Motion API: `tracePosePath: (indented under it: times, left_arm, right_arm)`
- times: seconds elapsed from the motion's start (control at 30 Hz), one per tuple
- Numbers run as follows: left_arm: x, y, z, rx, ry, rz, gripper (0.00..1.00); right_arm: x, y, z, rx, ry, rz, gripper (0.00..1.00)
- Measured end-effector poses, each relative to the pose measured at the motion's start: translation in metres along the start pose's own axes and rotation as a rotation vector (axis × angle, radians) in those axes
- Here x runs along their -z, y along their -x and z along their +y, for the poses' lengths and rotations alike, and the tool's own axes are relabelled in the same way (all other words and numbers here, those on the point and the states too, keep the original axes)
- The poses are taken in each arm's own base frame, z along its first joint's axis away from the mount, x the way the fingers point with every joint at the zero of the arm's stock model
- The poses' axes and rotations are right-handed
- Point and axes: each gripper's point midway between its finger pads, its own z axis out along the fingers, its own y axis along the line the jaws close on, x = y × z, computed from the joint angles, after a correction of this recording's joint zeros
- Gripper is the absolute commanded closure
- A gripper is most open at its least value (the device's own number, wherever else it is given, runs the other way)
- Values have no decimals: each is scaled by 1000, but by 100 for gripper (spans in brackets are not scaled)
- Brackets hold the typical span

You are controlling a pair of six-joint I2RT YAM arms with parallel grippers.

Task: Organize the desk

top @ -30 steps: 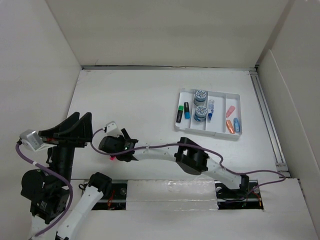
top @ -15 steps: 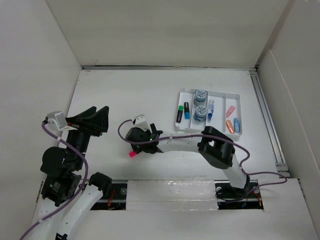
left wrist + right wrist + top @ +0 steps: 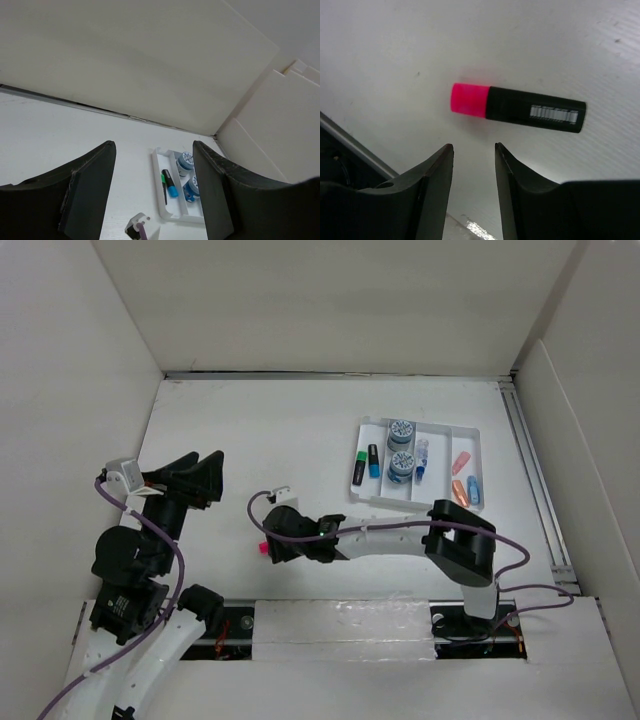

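Note:
The desk is a white tabletop with white walls around it. A black highlighter with a pink cap lies flat on it, and only its pink end shows in the top view. My right gripper is open and empty just beside the highlighter, not touching it; in the top view it is low over the desk's near middle. My left gripper is open and empty, raised at the left. In its wrist view it looks towards the tray.
A white compartmented tray at the right holds green and blue highlighters, two blue-lidded jars and small orange and blue items; it also shows in the left wrist view. A metal rail runs along the right edge.
My right gripper swung right from the near left and now hangs open by the pink highlighter, which shifted right. My left arm rose and moved right.

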Motion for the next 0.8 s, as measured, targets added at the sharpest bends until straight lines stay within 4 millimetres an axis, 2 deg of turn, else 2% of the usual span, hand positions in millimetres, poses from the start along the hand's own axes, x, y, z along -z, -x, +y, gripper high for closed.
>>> tracePosePath:
  times: [0.1, 0.17, 0.27, 0.3, 0.37, 0.4, 0.7, 0.77, 0.8]
  left_arm:
    - [0, -1, 1, 0, 3, 0, 42]
    - [0, -2, 2, 0, 3, 0, 42]
    - [0, -2, 1, 0, 3, 0, 42]
    - [0, -2, 1, 0, 2, 0, 42]
    - [0, -2, 1, 0, 2, 0, 42]
    - [0, -2, 1, 0, 2, 0, 42]
    - [-2, -9, 4, -4, 9, 13, 42]
    - [-2, -9, 4, -4, 7, 13, 42]
    - [-2, -9, 4, -4, 6, 13, 42]
  right_arm:
    - [-3, -14, 8, 8, 34, 42, 51]
    - [-6, -21, 9, 12, 38, 60, 35]
    - [-13, -27, 3, 23, 19, 70, 23]
    - [-15, -22, 5, 21, 26, 56, 16]
    - [-23, -12, 5, 12, 26, 34, 14]
    - [-25, -5, 8, 19, 37, 14, 8]
    - [-66, 50, -3, 7, -21, -92, 6]
    - [-70, 54, -4, 18, -45, -104, 8]
    - [-72, 55, -5, 25, -56, -108, 15]
